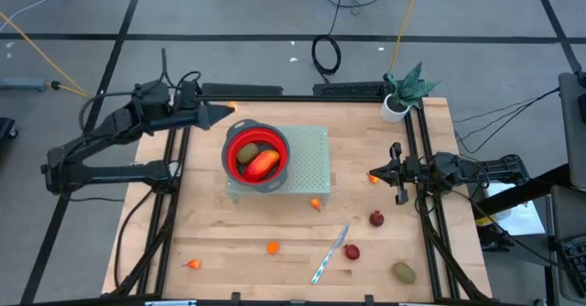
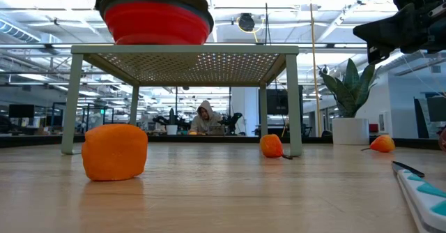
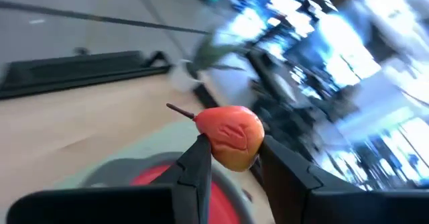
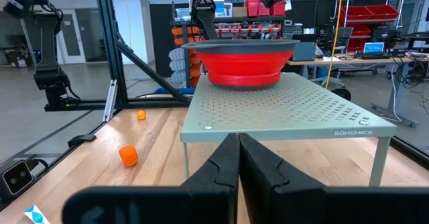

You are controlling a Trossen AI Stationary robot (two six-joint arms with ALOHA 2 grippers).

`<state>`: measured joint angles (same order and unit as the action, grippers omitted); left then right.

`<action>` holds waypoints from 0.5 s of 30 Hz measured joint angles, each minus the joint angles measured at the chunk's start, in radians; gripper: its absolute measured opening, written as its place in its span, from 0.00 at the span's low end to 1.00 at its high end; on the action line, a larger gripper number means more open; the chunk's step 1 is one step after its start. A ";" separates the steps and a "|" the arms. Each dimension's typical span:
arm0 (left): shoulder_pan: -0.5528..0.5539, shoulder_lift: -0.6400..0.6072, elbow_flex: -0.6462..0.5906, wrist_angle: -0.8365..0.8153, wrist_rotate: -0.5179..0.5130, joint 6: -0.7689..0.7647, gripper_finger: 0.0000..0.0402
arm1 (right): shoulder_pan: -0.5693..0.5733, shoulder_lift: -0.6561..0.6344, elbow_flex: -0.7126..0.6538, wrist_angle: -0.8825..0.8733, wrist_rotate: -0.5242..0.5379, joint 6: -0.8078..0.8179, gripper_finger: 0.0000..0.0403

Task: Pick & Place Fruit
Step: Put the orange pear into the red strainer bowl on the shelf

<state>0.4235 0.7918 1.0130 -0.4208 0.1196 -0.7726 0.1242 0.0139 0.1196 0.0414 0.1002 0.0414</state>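
The pale wooden tabletop (image 1: 229, 224) carries a perforated grey-green metal stand (image 1: 307, 164), and on that sits the red collapsible bowl (image 1: 257, 157), already holding an orange and an olive fruit. The left hand (image 3: 231, 158), near the bowl's rim, grips a small orange-red stemmed toy fruit (image 3: 231, 135) across its rounded body. It looks light, hard and smooth, so it may slip; mid-body is the sensible hold. The right hand (image 4: 238, 158) waits clenched and empty at the tabletop's right side. Only the left wrist view shows the pinch; only the high view shows all the loose fruits (image 1: 376, 219) scattered around the slim silver-and-blue knife (image 1: 330, 253).
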 joint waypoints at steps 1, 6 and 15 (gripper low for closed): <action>-0.008 0.000 0.000 0.018 0.025 0.024 0.26 | 0.000 0.000 0.000 0.000 0.000 0.000 0.00; -0.054 0.000 0.000 0.097 0.167 0.134 0.26 | 0.000 0.000 0.000 0.000 0.000 0.000 0.00; -0.163 0.000 0.000 0.218 0.320 0.249 0.26 | 0.000 0.000 0.000 0.000 0.000 0.000 0.00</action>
<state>0.2607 0.7918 1.0126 -0.2030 0.4395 -0.5234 0.1242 0.0139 0.1196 0.0414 0.1001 0.0414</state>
